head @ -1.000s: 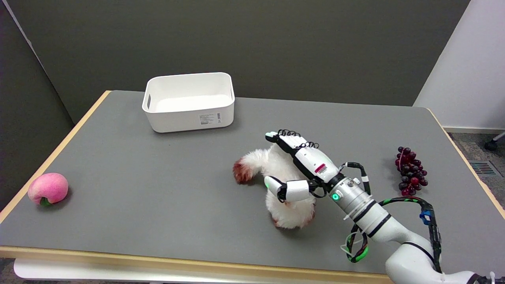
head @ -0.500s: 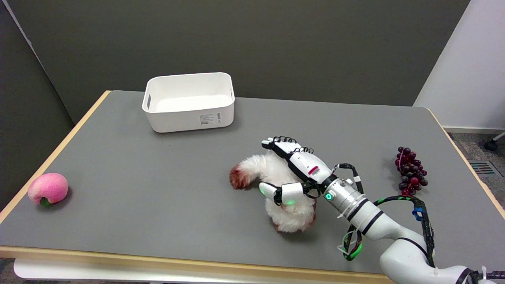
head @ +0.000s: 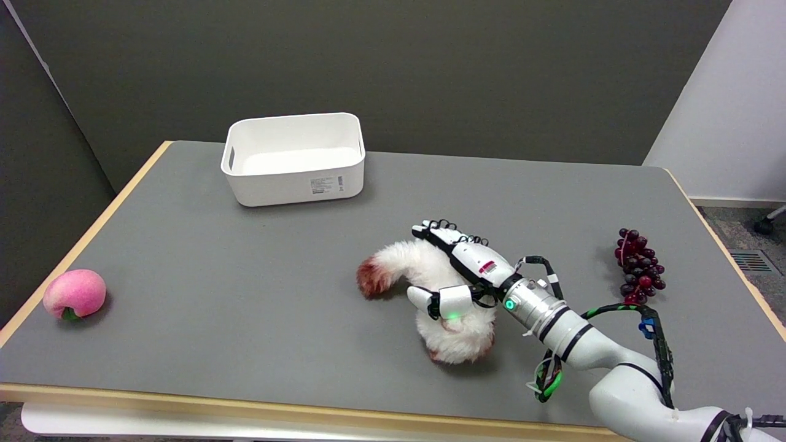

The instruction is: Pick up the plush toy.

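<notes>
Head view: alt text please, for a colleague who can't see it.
The robot's right hand rests over a fluffy white plush toy with reddish-brown tips on a grey table. A white plastic bin, pink peach and dark red grapes lie apart.

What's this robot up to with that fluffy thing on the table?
The robot's right hand is on a white plush toy with reddish tips, which lies on the grey table. Its fingers reach over the toy's far side and the thumb sits on the near side, so it seems to be closing around it; the toy is not yet lifted. A white bin, a pink peach and a bunch of dark grapes sit apart, untouched.
</notes>
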`<act>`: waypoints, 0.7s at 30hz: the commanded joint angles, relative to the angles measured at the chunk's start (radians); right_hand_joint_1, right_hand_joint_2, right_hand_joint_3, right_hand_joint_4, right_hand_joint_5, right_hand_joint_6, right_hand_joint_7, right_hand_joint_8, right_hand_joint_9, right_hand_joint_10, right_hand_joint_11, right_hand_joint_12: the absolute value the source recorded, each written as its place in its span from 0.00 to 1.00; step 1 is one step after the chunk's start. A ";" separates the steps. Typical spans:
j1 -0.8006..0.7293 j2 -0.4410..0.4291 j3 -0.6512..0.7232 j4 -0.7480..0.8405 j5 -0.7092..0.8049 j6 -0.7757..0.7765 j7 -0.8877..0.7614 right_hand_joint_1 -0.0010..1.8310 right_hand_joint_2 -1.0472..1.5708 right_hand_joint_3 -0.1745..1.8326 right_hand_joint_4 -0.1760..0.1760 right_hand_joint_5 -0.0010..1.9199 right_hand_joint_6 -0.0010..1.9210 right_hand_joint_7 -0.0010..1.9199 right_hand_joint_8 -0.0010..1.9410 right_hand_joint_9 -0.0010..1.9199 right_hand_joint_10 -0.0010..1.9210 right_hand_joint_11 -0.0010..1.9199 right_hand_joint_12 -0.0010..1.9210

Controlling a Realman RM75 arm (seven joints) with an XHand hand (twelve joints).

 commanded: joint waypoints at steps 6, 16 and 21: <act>0.009 -0.045 -0.028 -0.093 0.009 0.243 -0.114 0.69 0.86 0.21 0.11 0.16 0.57 0.29 0.86 0.30 0.74 0.34 1.00; 0.042 -0.031 -0.018 -0.060 -0.011 0.331 -0.134 0.70 0.84 0.29 0.22 0.23 0.87 0.29 0.88 0.37 0.92 0.47 1.00; 0.084 0.000 -0.014 0.003 -0.053 0.334 -0.134 0.71 0.82 0.32 0.21 0.24 0.86 0.31 0.85 0.38 0.90 0.50 1.00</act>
